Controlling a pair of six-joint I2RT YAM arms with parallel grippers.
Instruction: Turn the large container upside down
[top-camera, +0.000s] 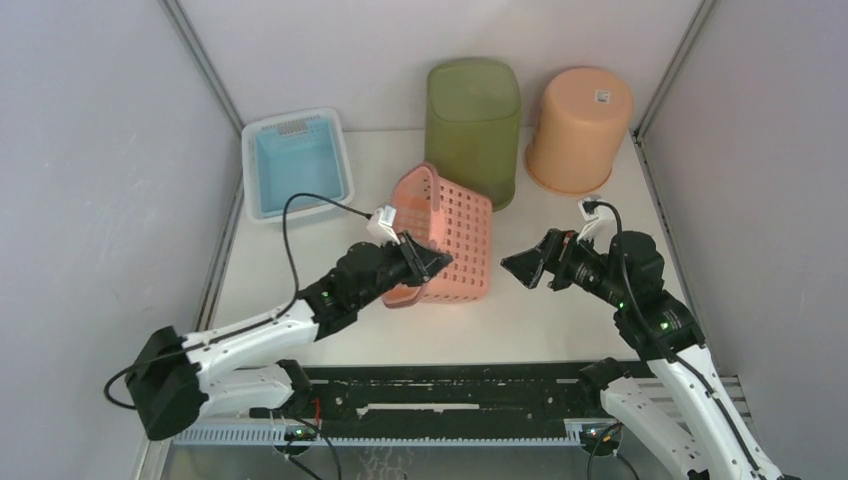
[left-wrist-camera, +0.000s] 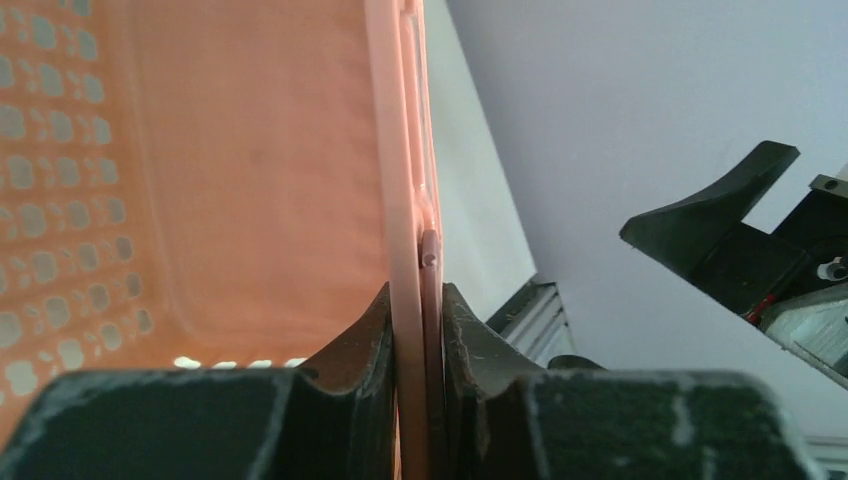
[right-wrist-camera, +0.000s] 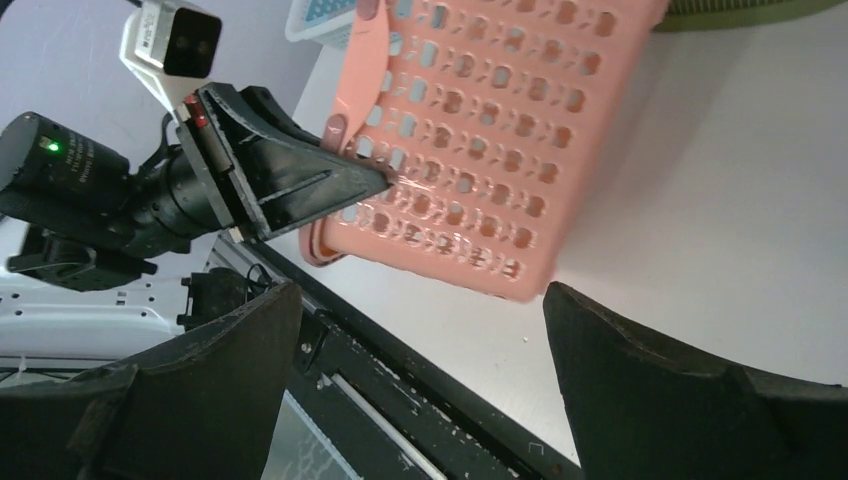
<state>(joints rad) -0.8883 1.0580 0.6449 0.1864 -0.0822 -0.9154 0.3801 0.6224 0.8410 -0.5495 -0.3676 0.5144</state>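
Note:
The large container is a pink perforated basket (top-camera: 455, 245), tipped on its side in the middle of the table, its open mouth facing left. My left gripper (top-camera: 425, 262) is shut on its rim; in the left wrist view the thin rim (left-wrist-camera: 405, 200) runs straight between the two fingers (left-wrist-camera: 372, 330). My right gripper (top-camera: 520, 268) hovers open just right of the basket, apart from it. In the right wrist view the basket's holed wall (right-wrist-camera: 480, 130) lies ahead of the wide-spread jaws, with the left gripper (right-wrist-camera: 350, 180) on its near edge.
An upside-down olive-green bin (top-camera: 473, 125) and an upside-down orange bucket (top-camera: 578, 128) stand at the back. A white tray with a blue inside (top-camera: 297, 165) sits at the back left. A black rail (top-camera: 440, 400) runs along the near table edge.

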